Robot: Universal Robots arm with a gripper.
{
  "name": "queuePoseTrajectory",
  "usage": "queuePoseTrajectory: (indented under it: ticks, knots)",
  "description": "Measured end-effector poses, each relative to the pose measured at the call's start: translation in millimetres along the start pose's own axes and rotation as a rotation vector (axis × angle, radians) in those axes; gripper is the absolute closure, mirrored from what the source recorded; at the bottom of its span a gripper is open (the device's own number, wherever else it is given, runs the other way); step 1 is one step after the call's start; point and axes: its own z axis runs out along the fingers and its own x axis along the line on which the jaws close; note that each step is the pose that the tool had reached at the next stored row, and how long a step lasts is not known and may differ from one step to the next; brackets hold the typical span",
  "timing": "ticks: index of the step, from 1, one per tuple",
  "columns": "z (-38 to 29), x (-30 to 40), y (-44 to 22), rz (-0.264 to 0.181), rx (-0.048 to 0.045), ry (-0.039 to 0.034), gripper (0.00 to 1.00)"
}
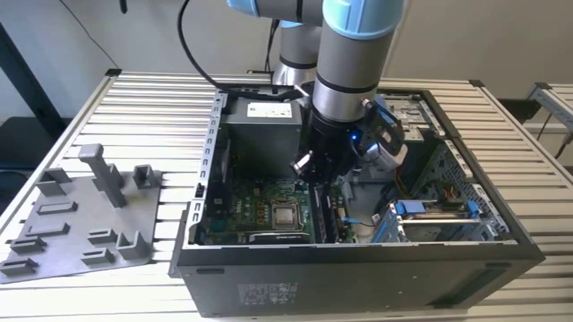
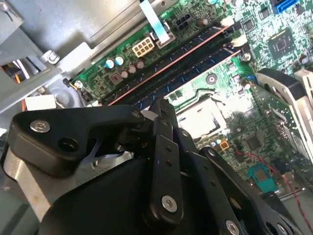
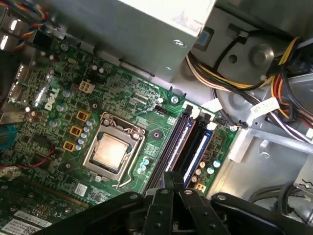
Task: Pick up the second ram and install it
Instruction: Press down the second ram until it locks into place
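End effector (image 1: 321, 176) hovers just above the second ram (image 3: 172, 152) seated in its slot.

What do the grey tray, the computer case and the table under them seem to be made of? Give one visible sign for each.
Grey tray: probably plastic, matte, uniform grey with moulded posts and blocks rising from one sheet.
Computer case: looks like painted sheet metal, dark and smooth outside, with thin folded, perforated bare grey panels inside.
Table: seemingly metal, likely aluminium, with pale silvery parallel ribbed slats catching the light.
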Motion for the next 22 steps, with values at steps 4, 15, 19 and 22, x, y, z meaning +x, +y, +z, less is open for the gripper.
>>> queuePoseTrajectory:
  ticks: [4, 15, 19, 22]
  knots:
    - [0.2, 0.0, 0.0, -0.032, -0.0008, -0.0005, 0.89]
    - [2.4, 1.2, 0.6, -0.155, -0.0090, -0.0049, 0.89]
    - [2.6, 1.5, 0.7, -0.199, -0.0131, -0.0073, 0.89]
    - [2.7, 1.5, 0.7, -0.247, -0.0153, -0.0084, 0.89]
